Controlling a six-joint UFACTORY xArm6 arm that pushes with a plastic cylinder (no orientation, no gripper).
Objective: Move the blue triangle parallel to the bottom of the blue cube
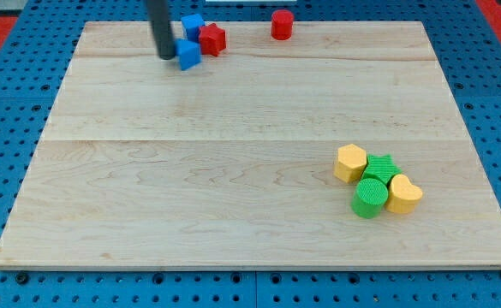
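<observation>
The blue triangle [188, 55] lies near the board's top edge, left of centre. The blue cube [193, 24] sits just above it, at the board's top edge. My tip [165, 56] is on the board right at the triangle's left side, touching it or nearly so. The rod rises from there out of the view's top.
A red star-like block [212, 39] sits against the right of the two blue blocks. A red cylinder [282, 24] stands further right along the top edge. At the lower right is a cluster: yellow hexagon [349, 162], green star [381, 166], green cylinder [369, 198], yellow heart [403, 194].
</observation>
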